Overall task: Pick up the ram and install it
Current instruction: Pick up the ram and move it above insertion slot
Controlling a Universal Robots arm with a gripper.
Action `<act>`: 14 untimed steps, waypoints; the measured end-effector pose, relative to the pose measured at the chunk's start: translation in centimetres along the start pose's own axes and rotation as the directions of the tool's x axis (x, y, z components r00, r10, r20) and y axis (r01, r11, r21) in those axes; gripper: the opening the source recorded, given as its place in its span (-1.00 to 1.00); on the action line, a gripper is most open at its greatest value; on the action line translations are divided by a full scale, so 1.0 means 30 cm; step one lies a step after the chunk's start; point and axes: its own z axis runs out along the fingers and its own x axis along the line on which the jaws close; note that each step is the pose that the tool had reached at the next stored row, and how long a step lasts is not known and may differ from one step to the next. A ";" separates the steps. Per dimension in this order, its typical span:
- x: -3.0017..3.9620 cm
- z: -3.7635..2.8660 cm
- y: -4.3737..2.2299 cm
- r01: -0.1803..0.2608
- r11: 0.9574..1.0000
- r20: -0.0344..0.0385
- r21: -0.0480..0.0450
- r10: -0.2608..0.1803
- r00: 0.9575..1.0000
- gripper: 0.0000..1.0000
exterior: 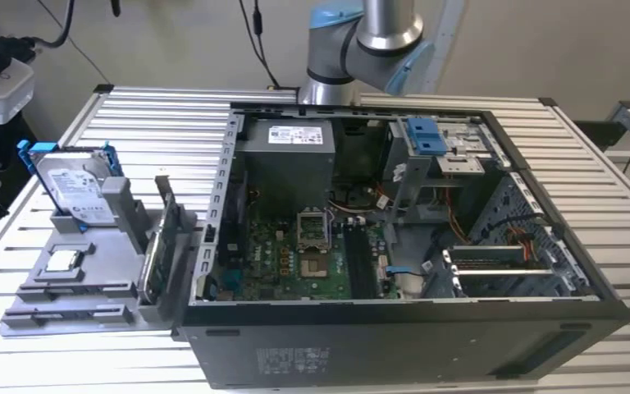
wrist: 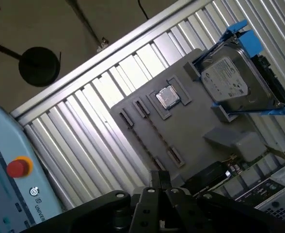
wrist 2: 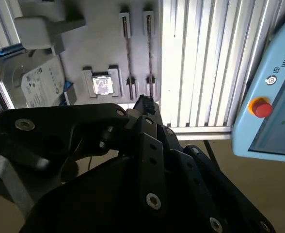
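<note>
Tips pinched together on nothing, the black linkage gripper [wrist 2: 145, 103] faced the grey holder tray [wrist 2: 103, 39], where the long thin dark ram stick [wrist 2: 149, 53] lay well below, its length running along the tray.

Worktop [exterior: 594, 164]: pale metal, ribbed all over with parallel slats and edged by a plain rail.

Item 1: grey holder plate [exterior: 75, 287]. It lies flat on the slats at the exterior view's left, toward the near edge. Seen from above in both wrist views.

Item 2: dark computer case [exterior: 403, 353]. It lies on its side, open face upward, across the middle and the exterior view's right, just beside the plate.

Bare slats show behind the plate and beyond the case.
</note>
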 end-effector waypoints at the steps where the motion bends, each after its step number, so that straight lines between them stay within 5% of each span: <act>1: 0.000 0.000 0.000 0.013 1.000 0.000 0.000 -0.013 1.000 -0.79; 7: 0.000 0.000 0.000 0.088 0.996 -0.003 -0.002 -0.088 0.996 -0.79; 11: 0.001 0.000 -0.001 0.095 0.995 -0.003 -0.002 -0.095 0.995 -0.79; 14: 0.002 0.005 -0.001 0.143 0.990 -0.003 -0.002 -0.143 0.990 -0.79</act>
